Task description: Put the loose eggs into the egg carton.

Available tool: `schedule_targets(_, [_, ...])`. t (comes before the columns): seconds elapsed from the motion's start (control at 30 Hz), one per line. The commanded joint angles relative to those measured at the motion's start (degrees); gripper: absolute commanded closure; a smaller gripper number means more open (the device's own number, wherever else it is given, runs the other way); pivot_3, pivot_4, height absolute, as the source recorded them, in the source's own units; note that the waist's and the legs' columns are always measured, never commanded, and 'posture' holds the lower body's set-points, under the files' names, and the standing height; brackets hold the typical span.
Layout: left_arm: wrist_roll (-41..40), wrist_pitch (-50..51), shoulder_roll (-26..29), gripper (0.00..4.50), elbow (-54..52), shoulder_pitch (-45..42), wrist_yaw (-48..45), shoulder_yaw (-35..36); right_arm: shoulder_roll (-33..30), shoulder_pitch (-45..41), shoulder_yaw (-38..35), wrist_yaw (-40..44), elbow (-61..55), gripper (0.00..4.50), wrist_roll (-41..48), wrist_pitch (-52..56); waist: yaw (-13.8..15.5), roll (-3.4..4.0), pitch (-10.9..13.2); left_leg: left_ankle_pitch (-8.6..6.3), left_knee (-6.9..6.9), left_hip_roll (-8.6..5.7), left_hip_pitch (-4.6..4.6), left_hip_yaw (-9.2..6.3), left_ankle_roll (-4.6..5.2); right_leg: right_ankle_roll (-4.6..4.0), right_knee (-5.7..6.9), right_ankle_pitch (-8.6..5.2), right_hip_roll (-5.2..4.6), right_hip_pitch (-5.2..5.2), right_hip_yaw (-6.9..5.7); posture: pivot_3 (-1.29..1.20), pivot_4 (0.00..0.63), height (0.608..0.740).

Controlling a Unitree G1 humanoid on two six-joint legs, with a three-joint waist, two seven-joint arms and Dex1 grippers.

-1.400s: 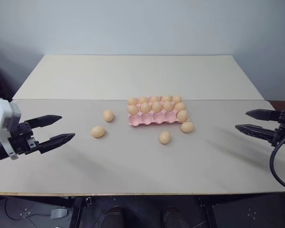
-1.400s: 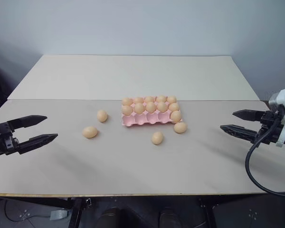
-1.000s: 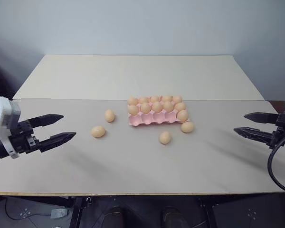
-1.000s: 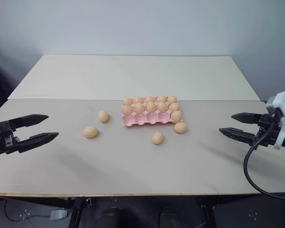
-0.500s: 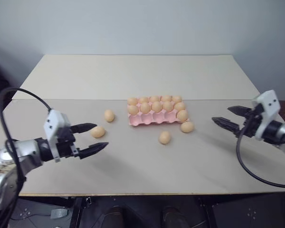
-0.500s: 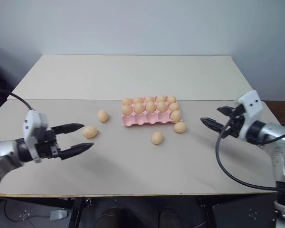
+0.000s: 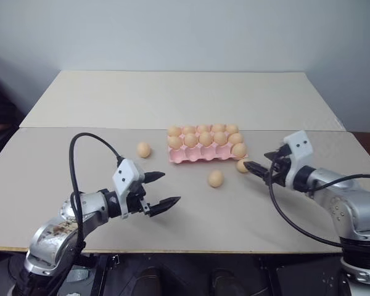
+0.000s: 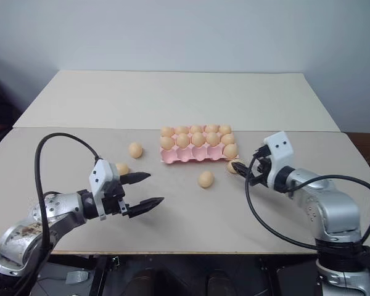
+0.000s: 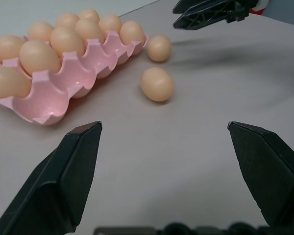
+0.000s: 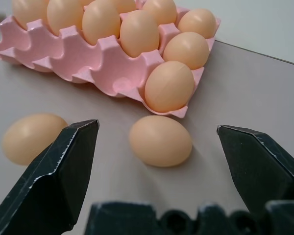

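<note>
Both arms have swung in from the table's outer edges since the earlier frames; the eggs and tray lie as they did. Our left gripper now hangs with its two black fingers spread wide over the bare beige tabletop, and our right gripper stands just as wide beside the tray's near right corner.

We judge the step in hand to be the reach for a first egg. The small smooth tan-orange oval egg lying just beside that corner sits centred between the right fingers, so we should ease forward low and level, straddle its narrow waist, and close gently so it neither rolls nor knocks the tray.

Taking the flat pale pink moulded egg tray as the dial's centre, that egg is near four o'clock, another loose egg at six, a third at nine, and a fourth near eight, partly behind the left gripper. The tray's back two rows are full; its near row holds one egg at the right end, with four cups free.
</note>
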Motion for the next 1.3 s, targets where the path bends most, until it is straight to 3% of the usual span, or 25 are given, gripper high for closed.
schedule_targets(0.03, [0.3,-0.1,-0.4,0.02,-1.7,-0.9,0.8,-0.7,1.4,-2.4,0.9,-2.2,1.3,0.0,-2.3,-0.9,0.0,0.0,0.0,0.0,0.0,0.0,0.0,0.0,0.0,0.0,0.0,0.0,0.0,0.0,0.0,0.0,0.15,0.74])
schedule_targets(1.13, [0.4,0.3,0.1,0.02,-2.0,-1.4,1.9,-0.4,8.8,-6.1,5.2,-5.0,11.1,0.0,-11.8,-2.1,-0.2,0.0,0.0,0.0,-0.01,0.0,-0.02,0.0,0.0,0.0,-0.01,0.0,0.01,-0.02,-0.02,0.0,0.15,0.74])
schedule_targets(1.23, [0.4,0.4,0.2,0.0,-2.0,-1.5,2.0,-0.2,9.4,-6.6,5.4,-5.0,12.0,0.54,-12.2,-2.6,-0.2,0.0,0.0,0.0,-0.01,0.0,-0.02,0.0,0.0,0.0,-0.01,0.0,0.01,-0.02,-0.02,0.0,0.15,0.74])
schedule_targets(1.3, [0.4,0.4,0.2,0.0,-2.0,-1.5,2.0,-0.1,9.6,-6.8,5.5,-4.8,12.3,1.19,-12.6,-3.0,-0.2,0.0,0.0,0.0,-0.01,0.0,-0.02,0.0,0.0,0.0,-0.01,0.0,0.0,-0.02,-0.02,0.0,0.15,0.74])
